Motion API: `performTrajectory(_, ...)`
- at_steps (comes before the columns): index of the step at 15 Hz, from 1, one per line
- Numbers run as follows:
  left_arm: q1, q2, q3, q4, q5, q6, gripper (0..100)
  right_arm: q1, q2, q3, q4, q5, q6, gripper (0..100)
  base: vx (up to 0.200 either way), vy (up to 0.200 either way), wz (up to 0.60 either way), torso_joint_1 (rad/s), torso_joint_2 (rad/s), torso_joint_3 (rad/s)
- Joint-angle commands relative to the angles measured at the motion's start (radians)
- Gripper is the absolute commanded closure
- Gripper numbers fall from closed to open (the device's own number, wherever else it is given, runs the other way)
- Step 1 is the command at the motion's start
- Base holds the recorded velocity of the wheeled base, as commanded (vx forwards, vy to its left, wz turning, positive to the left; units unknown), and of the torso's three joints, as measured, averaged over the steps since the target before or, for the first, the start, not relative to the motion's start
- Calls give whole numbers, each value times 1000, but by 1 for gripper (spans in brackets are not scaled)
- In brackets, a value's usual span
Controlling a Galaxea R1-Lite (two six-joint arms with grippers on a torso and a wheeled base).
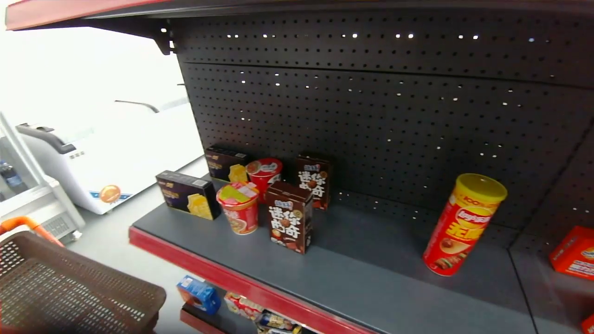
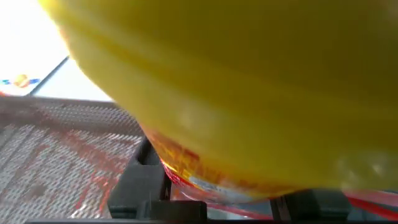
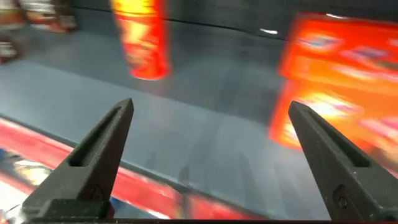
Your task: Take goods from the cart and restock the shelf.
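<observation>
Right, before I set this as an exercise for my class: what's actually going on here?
A robot is restocking a shop shelf. Its left pincer grips a yellow-lidded can above the brown basket. Its right pincer hangs open over the shelf, holding nothing. A matching can stands upright on the shelf, with an orange box to its right and snack boxes and noodle cups grouped to its left.
</observation>
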Motion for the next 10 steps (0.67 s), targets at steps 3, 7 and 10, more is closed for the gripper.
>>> performTrajectory(3, 0, 5, 2, 1, 0, -7, 100, 0, 1, 0, 0, 0, 1, 0, 0, 0, -600, 2, 1, 2)
performTrajectory(7, 0, 2, 13, 1, 0, -7, 100, 0, 1, 0, 0, 0, 1, 0, 0, 0, -450, 1, 1, 2)
performTrajectory(10, 0, 2, 16, 1, 0, -7, 100, 0, 1, 0, 0, 0, 1, 0, 0, 0, 0, 0, 0, 0)
